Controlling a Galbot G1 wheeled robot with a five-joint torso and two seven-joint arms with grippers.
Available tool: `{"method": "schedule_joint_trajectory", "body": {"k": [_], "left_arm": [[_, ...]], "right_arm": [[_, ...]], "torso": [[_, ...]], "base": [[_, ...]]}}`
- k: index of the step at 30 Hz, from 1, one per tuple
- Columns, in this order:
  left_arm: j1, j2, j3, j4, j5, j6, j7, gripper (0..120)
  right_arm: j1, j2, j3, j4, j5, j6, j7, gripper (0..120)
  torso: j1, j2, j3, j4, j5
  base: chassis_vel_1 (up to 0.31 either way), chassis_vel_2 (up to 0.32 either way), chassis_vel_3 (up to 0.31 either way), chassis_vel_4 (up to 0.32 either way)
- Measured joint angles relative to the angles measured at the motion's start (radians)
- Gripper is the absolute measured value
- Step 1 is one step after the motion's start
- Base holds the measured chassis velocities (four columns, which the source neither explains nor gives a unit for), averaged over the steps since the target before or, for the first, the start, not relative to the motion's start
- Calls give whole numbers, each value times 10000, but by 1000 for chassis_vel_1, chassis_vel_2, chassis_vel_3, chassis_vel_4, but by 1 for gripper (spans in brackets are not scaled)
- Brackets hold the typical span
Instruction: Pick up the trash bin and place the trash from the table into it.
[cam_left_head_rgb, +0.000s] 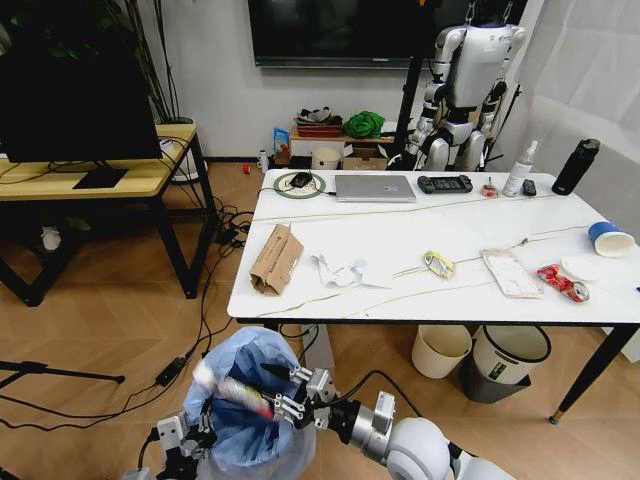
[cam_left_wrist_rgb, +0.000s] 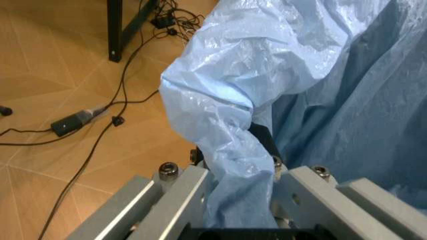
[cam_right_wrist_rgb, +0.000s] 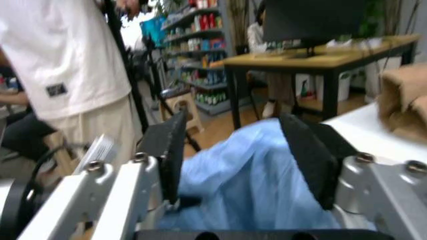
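Bin (cam_left_head_rgb: 245, 400) held low beside bench (cam_left_head_rgb: 400, 250) | left hand (cam_left_wrist_rgb: 243, 200) pinching bag rim, steadying | right hand (cam_right_wrist_rgb: 240, 155) wide above mouth | trash (cam_left_head_rgb: 276, 258) still on bench

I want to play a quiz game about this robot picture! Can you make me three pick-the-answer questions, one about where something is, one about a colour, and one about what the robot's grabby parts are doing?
1. Where does the torn brown cardboard lie?
A) on the marble-look table
B) on the floor
C) on the wooden desk

2. What colour is the bag of the trash bin?
A) black
B) light blue
C) green

3. What is the left end effector doing?
A) hanging open over the table
B) clamped on the bin's bag
C) holding the red can

Answers: 1 A, it rests on the white top's left part. 2 B, crinkly light-blue plastic bulges over the rim. 3 B, the bag is pinched between its fingers, while the right end effector is open over the bin.
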Motion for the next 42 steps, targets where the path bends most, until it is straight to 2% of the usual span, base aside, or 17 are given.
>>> {"method": "schedule_joint_trajectory", "body": {"k": [4, 5, 8, 11, 14, 16, 19, 23, 31, 39, 42], "left_arm": [[85, -5, -9, 0, -3, -1, 0, 0], [85, -5, -9, 0, -3, -1, 0, 0], [178, -25, -79, -18, -1, -22, 2, 0], [281, -43, -312, -84, -6, -66, 11, 0], [311, -41, -451, -140, -52, -70, 15, 0], [326, -33, -622, -215, -124, -72, 20, 0], [347, -63, -736, -257, -172, -75, 24, 0], [344, -127, -769, -242, -173, -80, 29, 0], [313, -151, -1012, -218, -246, -55, 32, 0], [321, -229, -1120, -346, -310, -36, 32, 0], [335, -237, -1128, -367, -320, -36, 33, 0]], "right_arm": [[546, 533, 473, -22, 568, -403, 713, 71], [546, 533, 473, -22, 568, -403, 713, 71], [1093, 1063, 712, -309, 824, -1117, 1876, 82], [1893, 1830, 837, -844, 759, -2161, 3794, 96], [2245, 2062, 817, -997, 792, -2610, 4517, 98], [2850, 2366, 597, -1143, 600, -3728, 5885, 94], [3720, 2827, 309, -1359, 583, -5171, 7021, 99], [4455, 3399, -63, -1928, 1091, -5807, 7726, 100], [5419, 4559, -778, -3308, 1277, -6124, 8387, 100], [5730, 5701, -1371, -4513, 928, -5981, 8561, 100], [5730, 5852, -1435, -4779, 613, -5913, 8592, 100]], "torso": [[0, 0, 0, 1, 0], [0, 0, 0, 1, 0], [0, 0, 1, 1, -2], [0, -1, 1, 3, -1], [1, -1, 1, 2, -2], [1, -1, 1, 0, -3], [1, -1, 1, 2, -3], [1, -1, 1, 2, -2], [1, -1, 1, 1, -6], [1, -1, 0, 3, -1], [1, -1, 0, 3, -1]], "base": [[0, 0, 0, 0], [0, 0, 0, 0], [0, 0, 0, 0], [0, 0, 0, 0], [0, 0, 0, 0], [0, 0, 0, 0], [0, 0, 0, 0], [0, 0, 0, 0], [0, 0, 0, 0], [0, 0, 0, 0], [0, 0, 0, 0]]}}
